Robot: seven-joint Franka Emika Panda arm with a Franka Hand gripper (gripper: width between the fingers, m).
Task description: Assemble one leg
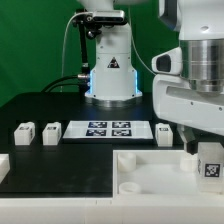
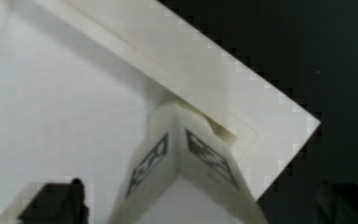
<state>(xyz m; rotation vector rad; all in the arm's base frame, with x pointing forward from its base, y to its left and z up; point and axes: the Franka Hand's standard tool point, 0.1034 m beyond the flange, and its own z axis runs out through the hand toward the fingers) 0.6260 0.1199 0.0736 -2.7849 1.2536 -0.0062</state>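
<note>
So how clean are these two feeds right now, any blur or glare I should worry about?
Exterior view: mostly sharp, though the arm close to the camera is soft and the leg by the gripper looks slightly blurred. Wrist view: blurry throughout; the leg's tag is smeared, the white tray-like part is nearly washed out, and the fingers are dark.

Black bench (image 1: 40, 110): marker board (image 1: 108, 129) and three small white blocks (image 1: 37, 133) well off the pincer (image 1: 205, 150); white tray (image 1: 150, 175) beneath it.
</note>
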